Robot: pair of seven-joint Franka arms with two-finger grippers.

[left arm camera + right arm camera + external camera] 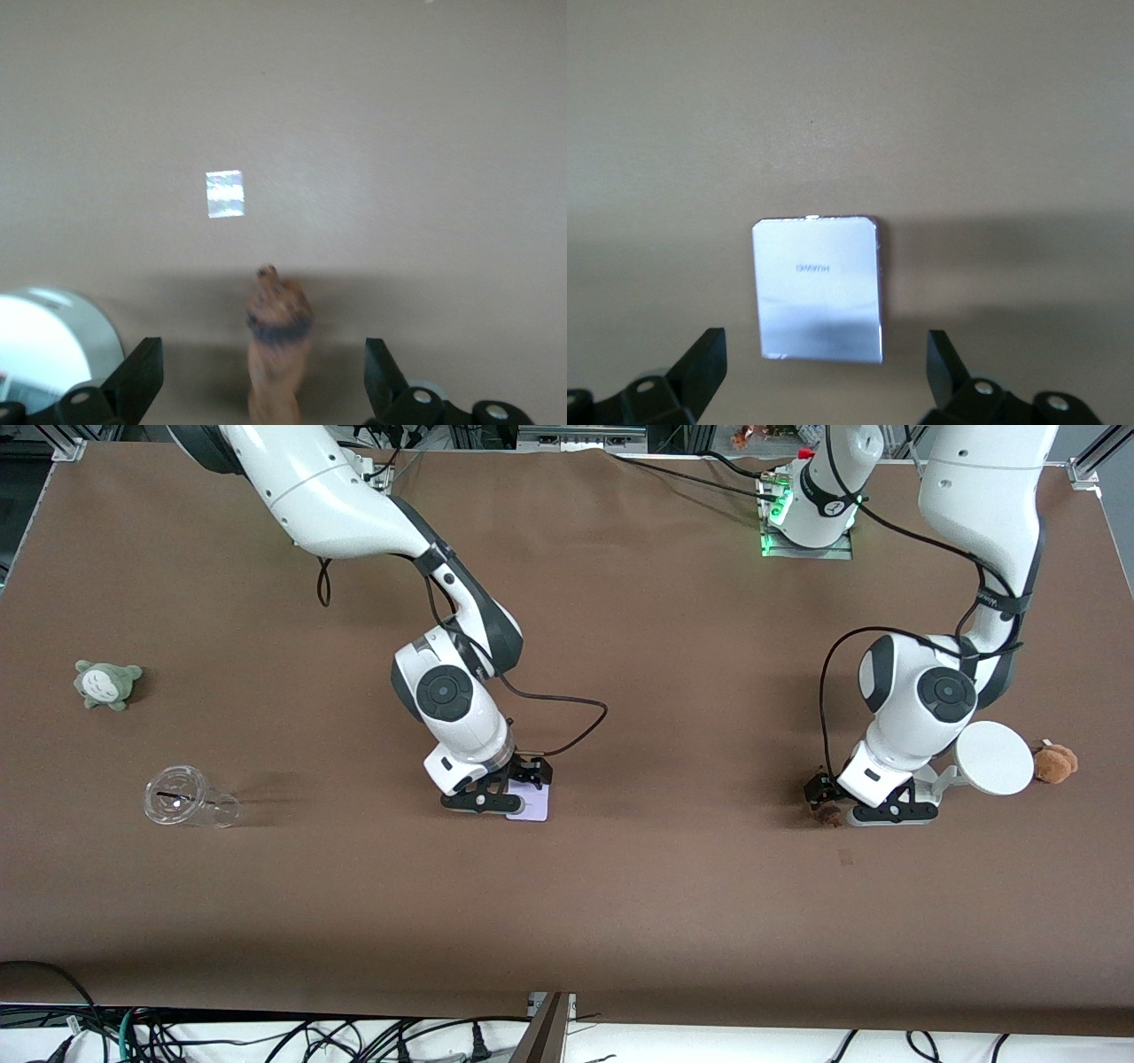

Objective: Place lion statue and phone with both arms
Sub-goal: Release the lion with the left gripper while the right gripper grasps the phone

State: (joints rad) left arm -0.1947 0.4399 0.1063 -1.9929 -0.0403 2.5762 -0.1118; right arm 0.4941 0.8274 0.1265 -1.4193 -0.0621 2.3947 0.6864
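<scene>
- The lion statue (278, 341) lies on the brown table cloth (656, 655) at lower right of the front view, and in the left wrist view it sits bottom centre between the fingers.
- The left gripper (873, 808) is low over it with jaws spread wide, touching nothing as far as I can tell. If you are picking up, centre on the body, not the head end, before you squeeze; if you have just set it down, lift straight up.
- The phone (819, 290) lies flat near the middle of the front view, partly hidden there, with its whole face visible in the right wrist view.
- The right gripper (500, 793) is low over it, jaws spread past both long edges. A flat slab gives little to grip, so come down square and close evenly on the edges.
- Watch the white round stand (994, 758) just beside the left gripper, with a brown plush toy (1056, 763) touching its outer edge.
- A small shiny marker (225, 193) sits on the cloth ahead of the lion.
- At far left, well apart: a toppled clear plastic cup (188, 798) and a grey-green plush (107, 683).
</scene>
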